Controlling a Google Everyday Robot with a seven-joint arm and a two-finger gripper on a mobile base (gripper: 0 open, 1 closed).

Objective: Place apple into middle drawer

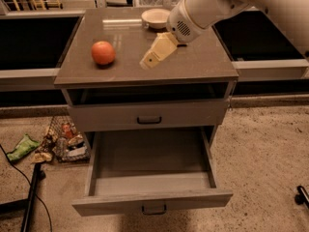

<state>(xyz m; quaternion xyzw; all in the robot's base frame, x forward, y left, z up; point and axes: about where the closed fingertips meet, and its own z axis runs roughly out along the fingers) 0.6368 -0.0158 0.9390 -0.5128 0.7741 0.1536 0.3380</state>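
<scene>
The apple, round and orange-red, sits on the left part of the cabinet top. My gripper hangs well above the top, to the right of the apple and about an apple's width away from it, pointing down and left towards it; it holds nothing. The white arm reaches in from the upper right. The middle drawer is pulled wide open below, and its grey inside is empty. The drawer above it is closed.
A pale bowl stands at the back of the top, beside the arm. On the floor at the left are a wire basket of wrappers, a green packet and a black pole with a cable. A dark wheel is at the right edge.
</scene>
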